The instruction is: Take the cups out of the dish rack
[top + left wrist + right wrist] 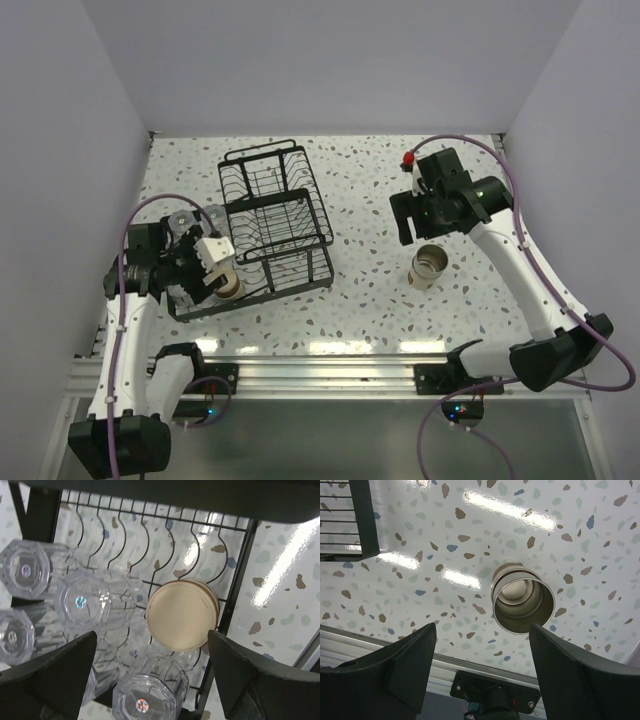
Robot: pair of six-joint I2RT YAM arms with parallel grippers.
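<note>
Bright overhead light; strip glare on glossy table [510, 510]; soft shadows; focus sharp.

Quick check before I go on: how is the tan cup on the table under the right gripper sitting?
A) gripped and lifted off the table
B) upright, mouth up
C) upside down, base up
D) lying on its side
B: the right wrist view looks straight into the open mouth of the tan cup, which stands on the table with the right gripper open and apart from it.

Robot lab test cell, white walls [300, 60], speckled tabletop [370, 290], aluminium rail [330, 375]
</note>
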